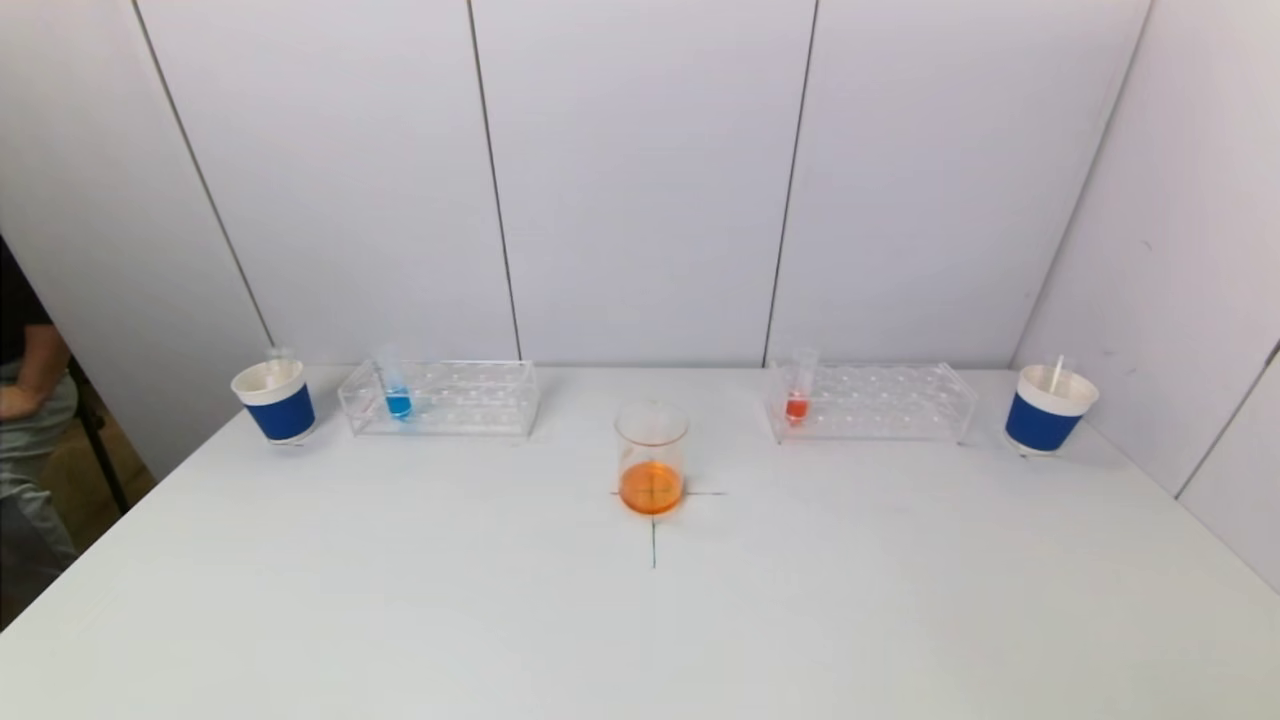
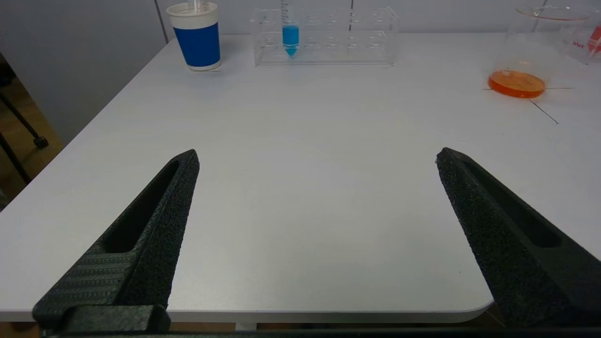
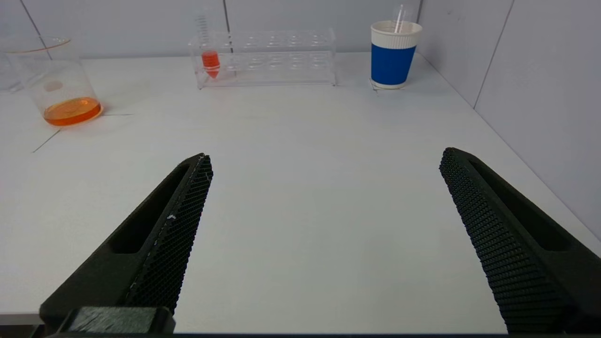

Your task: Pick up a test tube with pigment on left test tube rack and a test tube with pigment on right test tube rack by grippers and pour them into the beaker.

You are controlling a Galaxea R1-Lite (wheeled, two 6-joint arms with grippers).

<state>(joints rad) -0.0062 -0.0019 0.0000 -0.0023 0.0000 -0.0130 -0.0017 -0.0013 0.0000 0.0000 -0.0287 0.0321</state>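
Note:
A test tube with blue pigment (image 1: 397,396) stands in the clear left rack (image 1: 470,398) at the back left; it also shows in the left wrist view (image 2: 290,35). A test tube with red pigment (image 1: 799,396) stands in the clear right rack (image 1: 890,402); it also shows in the right wrist view (image 3: 210,61). A glass beaker (image 1: 651,456) holding orange liquid stands at the table's centre on a cross mark. My left gripper (image 2: 317,157) is open and empty near the table's front edge. My right gripper (image 3: 325,157) is open and empty over the front right. Neither gripper shows in the head view.
A blue-and-white paper cup (image 1: 275,401) stands left of the left rack, another (image 1: 1047,409) right of the right rack, each with an empty tube inside. White wall panels close the back and right. A person (image 1: 30,400) stands off the table's left edge.

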